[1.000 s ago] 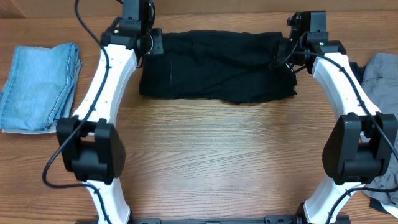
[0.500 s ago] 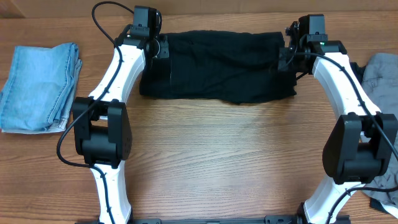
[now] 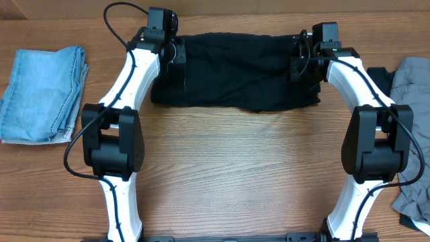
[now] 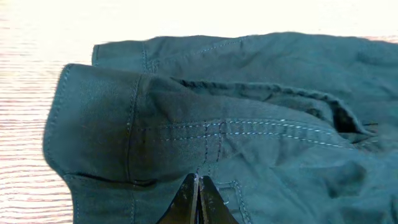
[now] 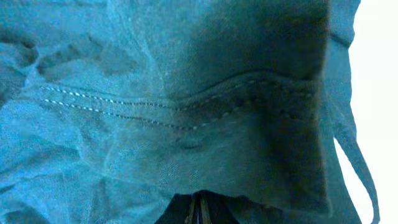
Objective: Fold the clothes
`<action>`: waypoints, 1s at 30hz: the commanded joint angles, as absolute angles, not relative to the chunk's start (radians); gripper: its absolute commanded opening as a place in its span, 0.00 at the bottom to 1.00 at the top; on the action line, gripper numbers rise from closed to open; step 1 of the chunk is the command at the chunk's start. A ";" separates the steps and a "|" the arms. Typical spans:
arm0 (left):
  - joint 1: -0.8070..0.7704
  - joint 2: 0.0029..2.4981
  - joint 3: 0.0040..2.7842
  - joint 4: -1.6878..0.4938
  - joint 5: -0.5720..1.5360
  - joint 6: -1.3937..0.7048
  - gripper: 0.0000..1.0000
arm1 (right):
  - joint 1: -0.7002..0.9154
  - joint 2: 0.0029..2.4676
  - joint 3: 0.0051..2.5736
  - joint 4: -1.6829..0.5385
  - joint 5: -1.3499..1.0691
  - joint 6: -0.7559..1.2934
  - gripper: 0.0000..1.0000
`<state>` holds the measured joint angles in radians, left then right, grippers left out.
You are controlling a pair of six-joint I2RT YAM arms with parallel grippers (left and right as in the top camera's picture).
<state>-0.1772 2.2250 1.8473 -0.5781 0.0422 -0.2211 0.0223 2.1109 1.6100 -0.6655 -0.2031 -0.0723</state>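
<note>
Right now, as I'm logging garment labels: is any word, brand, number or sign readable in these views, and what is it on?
None can be read.
Black fabric garment: only stitched seams in both wrist views, no tag or print visible.
Folded light-blue denim piece: no lettering visible.
Grey garment: no lettering visible, and it is partly cut off at the frame edge.
</note>
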 commanded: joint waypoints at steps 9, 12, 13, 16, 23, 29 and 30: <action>-0.180 2.300 1.842 -0.561 0.052 -0.206 0.04 | 0.035 2.155 1.622 -0.484 -0.215 -0.051 0.04; -0.180 2.301 1.842 -0.556 0.052 -0.206 0.04 | 0.040 2.205 1.622 -0.390 -0.215 0.031 0.04; -0.180 2.301 1.842 -0.556 0.052 -0.206 0.04 | 0.040 2.220 1.622 -0.350 -0.212 0.060 0.04; -0.180 2.301 1.842 -0.556 0.044 -0.205 0.04 | 0.040 2.234 1.622 -0.261 -0.146 0.142 0.04; -0.179 2.301 1.842 -0.543 0.033 -0.179 0.04 | 0.035 2.230 1.632 -0.342 0.227 0.044 0.04; -0.176 2.294 1.853 -0.513 -0.055 -0.164 0.04 | 0.025 2.220 1.636 -0.345 0.313 0.022 0.11; -0.176 2.287 1.873 -0.518 -0.056 -0.142 0.04 | 0.025 2.204 1.642 -0.348 0.313 0.022 0.11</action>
